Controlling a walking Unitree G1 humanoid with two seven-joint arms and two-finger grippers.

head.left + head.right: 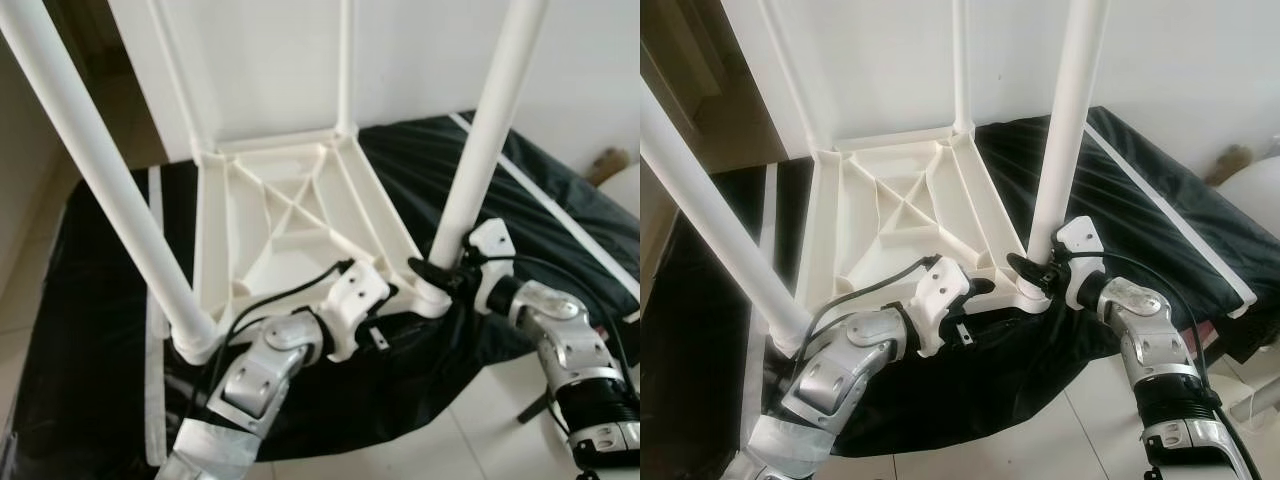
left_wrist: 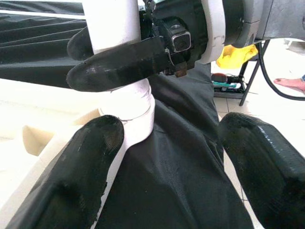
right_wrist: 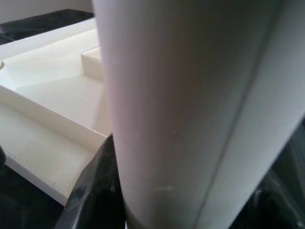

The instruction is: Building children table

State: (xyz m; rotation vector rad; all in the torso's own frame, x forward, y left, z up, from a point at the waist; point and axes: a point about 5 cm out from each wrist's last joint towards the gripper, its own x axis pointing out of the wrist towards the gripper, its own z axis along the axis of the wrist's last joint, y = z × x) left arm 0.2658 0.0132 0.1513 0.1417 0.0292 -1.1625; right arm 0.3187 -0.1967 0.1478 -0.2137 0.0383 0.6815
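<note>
Table top [image 1: 290, 215]: lay upside down on a black cloth [image 1: 90, 300], ribs up, four white legs standing up.
Right pincer [image 1: 437, 272]: squeezed the near leg [image 1: 480, 150] at 3 o'clock, low by its socket.
Left pincer [image 2: 167, 157]: spread wide at the near edge, holding nothing.
Left wrist view: showed the right pincer's fingers [image 2: 119, 64] wrapped around that leg.
Right wrist view: the leg looked very close.

White plastic table [image 1: 290, 215], white legs [image 1: 478, 150], black sheet [image 1: 560, 240], black claw fingers [image 2: 119, 64]
</note>
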